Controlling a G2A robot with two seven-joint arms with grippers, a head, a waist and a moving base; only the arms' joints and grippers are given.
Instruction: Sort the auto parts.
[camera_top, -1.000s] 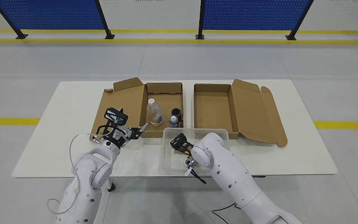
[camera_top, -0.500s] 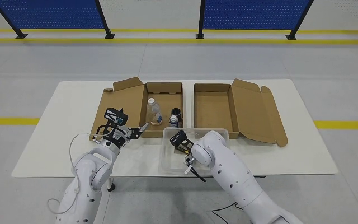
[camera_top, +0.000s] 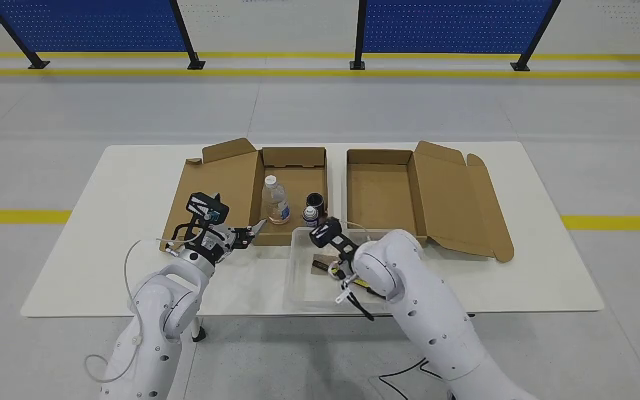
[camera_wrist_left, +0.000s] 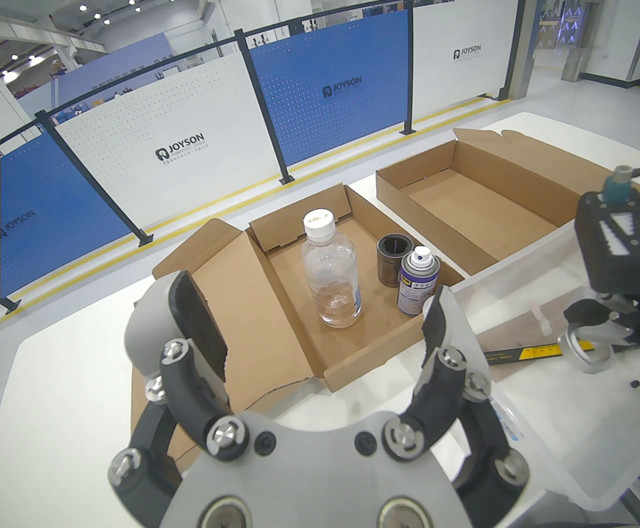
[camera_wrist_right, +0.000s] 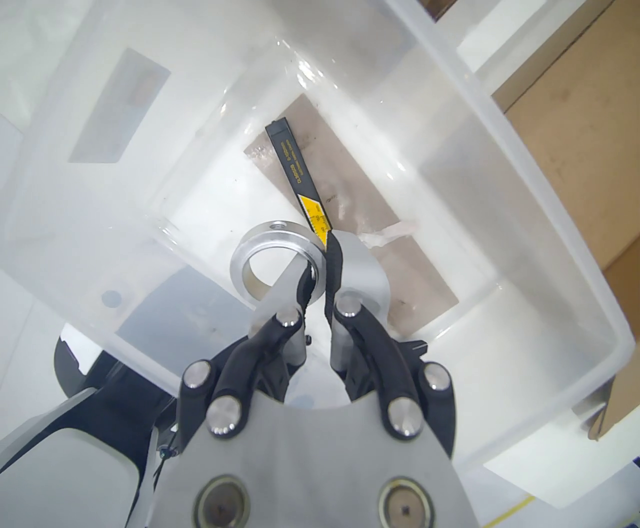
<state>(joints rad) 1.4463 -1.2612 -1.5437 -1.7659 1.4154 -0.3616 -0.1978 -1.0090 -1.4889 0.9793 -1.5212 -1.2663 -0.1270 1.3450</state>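
My right gripper (camera_wrist_right: 322, 272) is shut on the rim of a silver metal ring (camera_wrist_right: 277, 262) and holds it well above the floor of the clear plastic bin (camera_wrist_right: 500, 165). Below the ring, a black and yellow strip (camera_wrist_right: 295, 175) lies on a brownish plate (camera_wrist_right: 380, 235) in the bin. The left wrist view shows the ring (camera_wrist_left: 582, 352) hanging from that gripper. My left gripper (camera_wrist_left: 320, 325) is open and empty over the table, near the front of the left cardboard box (camera_wrist_left: 285, 295). That box holds a clear bottle (camera_wrist_left: 332, 277), a spray can (camera_wrist_left: 417, 282) and a black cylinder (camera_wrist_left: 394, 260).
A second cardboard box (camera_top: 380, 200) stands open beside the first, behind the bin (camera_top: 297, 285); nothing shows inside it. Both boxes' flaps lie spread out flat on the white table (camera_top: 130, 200).
My right wrist has moved up, and its gripper has shut on the ring. The left arm has kept still.
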